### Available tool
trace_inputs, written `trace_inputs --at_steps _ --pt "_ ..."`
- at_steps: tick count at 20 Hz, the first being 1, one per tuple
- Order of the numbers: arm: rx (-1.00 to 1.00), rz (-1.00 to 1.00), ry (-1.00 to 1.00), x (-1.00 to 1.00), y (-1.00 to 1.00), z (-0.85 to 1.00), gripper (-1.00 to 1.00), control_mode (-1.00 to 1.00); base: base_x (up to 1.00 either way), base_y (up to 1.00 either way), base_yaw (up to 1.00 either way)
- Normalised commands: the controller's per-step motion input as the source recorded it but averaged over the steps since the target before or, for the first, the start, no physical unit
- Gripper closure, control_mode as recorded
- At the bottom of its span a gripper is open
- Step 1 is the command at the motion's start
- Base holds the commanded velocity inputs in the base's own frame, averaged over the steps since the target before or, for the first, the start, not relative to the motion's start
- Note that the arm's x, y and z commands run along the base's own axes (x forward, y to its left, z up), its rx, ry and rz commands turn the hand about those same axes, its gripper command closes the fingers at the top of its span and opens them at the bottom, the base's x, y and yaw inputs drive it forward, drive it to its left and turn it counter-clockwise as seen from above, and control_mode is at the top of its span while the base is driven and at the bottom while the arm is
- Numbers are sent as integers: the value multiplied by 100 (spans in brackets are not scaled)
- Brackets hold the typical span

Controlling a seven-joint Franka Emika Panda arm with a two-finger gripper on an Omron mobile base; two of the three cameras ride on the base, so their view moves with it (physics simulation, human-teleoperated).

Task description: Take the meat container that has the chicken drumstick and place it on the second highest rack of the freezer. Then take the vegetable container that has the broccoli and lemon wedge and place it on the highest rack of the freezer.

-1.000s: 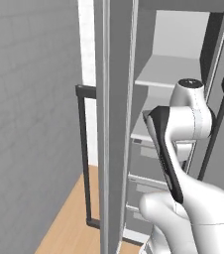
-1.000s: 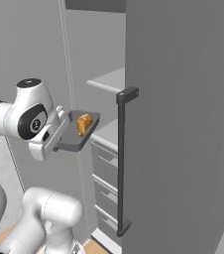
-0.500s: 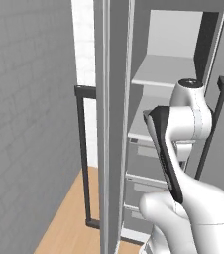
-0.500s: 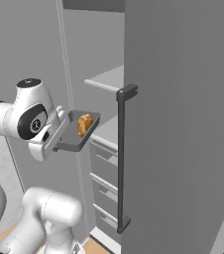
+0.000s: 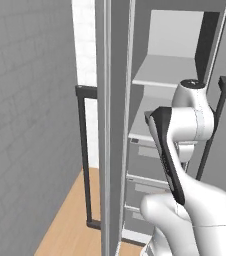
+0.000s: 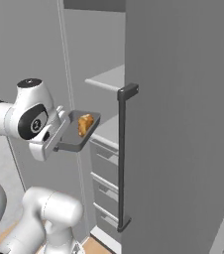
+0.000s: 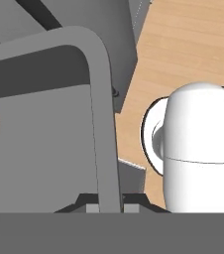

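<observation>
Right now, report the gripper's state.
Gripper: shut on the meat container, which holds the chicken drumstick.

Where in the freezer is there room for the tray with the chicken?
Both inner shelves look bare: the highest rack under the freezer top, and the lower shelf just above the drawers. The tray with the chicken drumstick hangs beside that lower shelf, near the door handle.

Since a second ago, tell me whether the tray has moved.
No. In the right base view the tray with the drumstick sits as before beside the freezer handle.
</observation>
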Motion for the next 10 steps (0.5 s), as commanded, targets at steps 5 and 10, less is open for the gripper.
trace_inputs --at_steps 5,10 --pt "0 0 0 0 0 0 100 100 -11 -25 0" --pt "0 0 0 0 0 0 100 100 10 -36 1"
